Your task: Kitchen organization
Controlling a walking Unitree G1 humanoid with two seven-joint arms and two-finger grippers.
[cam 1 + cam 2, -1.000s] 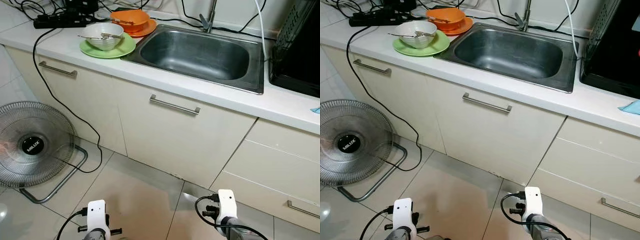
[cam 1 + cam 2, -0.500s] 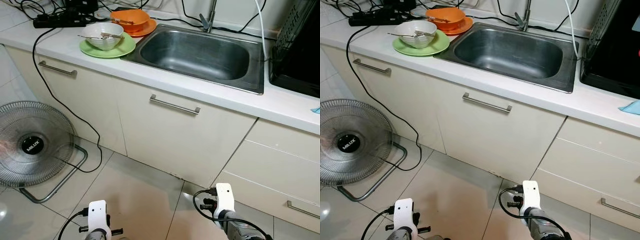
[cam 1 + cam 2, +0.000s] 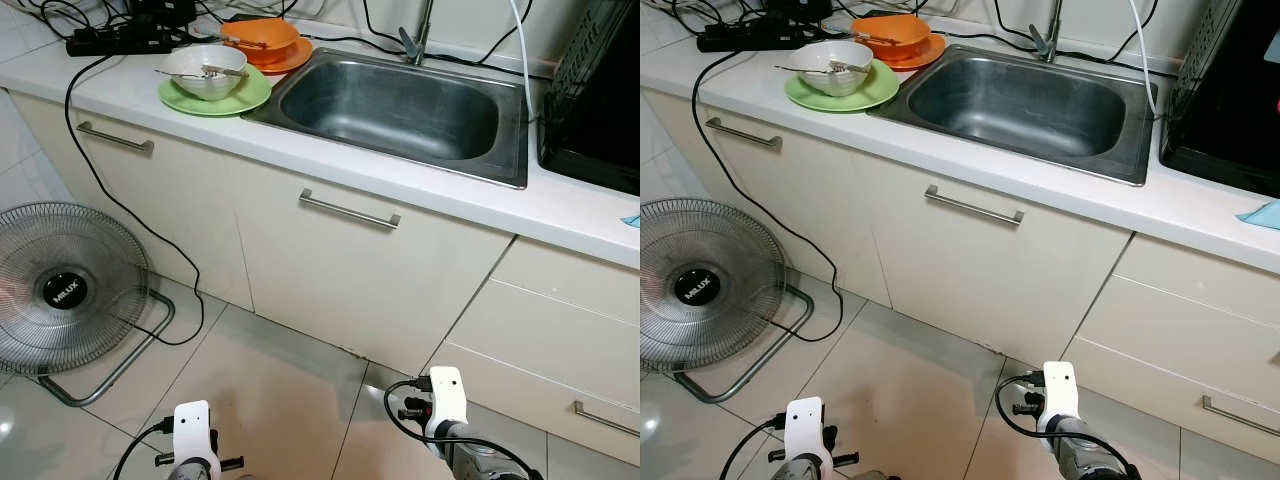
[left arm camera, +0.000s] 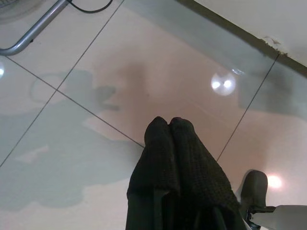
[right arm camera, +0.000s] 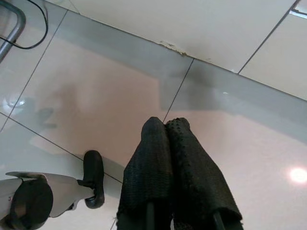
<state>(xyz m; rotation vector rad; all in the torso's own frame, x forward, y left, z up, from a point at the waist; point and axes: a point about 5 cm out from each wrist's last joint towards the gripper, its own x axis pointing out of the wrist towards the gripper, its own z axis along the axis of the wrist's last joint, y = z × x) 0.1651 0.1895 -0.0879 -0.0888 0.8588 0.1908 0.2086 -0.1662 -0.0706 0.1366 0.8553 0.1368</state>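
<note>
Left eye view: upper left of frame, on white counter (image 3: pixel 560 205), white ceramic bowl with chopsticks (image 3: pixel 205 71) on round green plate (image 3: pixel 215 97), orange bowl on orange plate (image 3: pixel 263 41) behind, just beside empty stainless steel sink (image 3: pixel 400 110). Nothing sorted yet, by the look of it; all work ahead.

Left wrist view: left tool (image 4: pixel 169 123) clenched, empty, above glossy tiled floor (image 4: pixel 158 72).

Right wrist view: right tool (image 5: pixel 164 123) clenched, empty, near cabinet base.

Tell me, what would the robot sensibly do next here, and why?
Probably raise the left hand toward the white bowl on the green plate. Both hands hang low over the floor, fingers shut and holding nothing, the right hand too, while the dirty dishes sit beside the sink.
</note>
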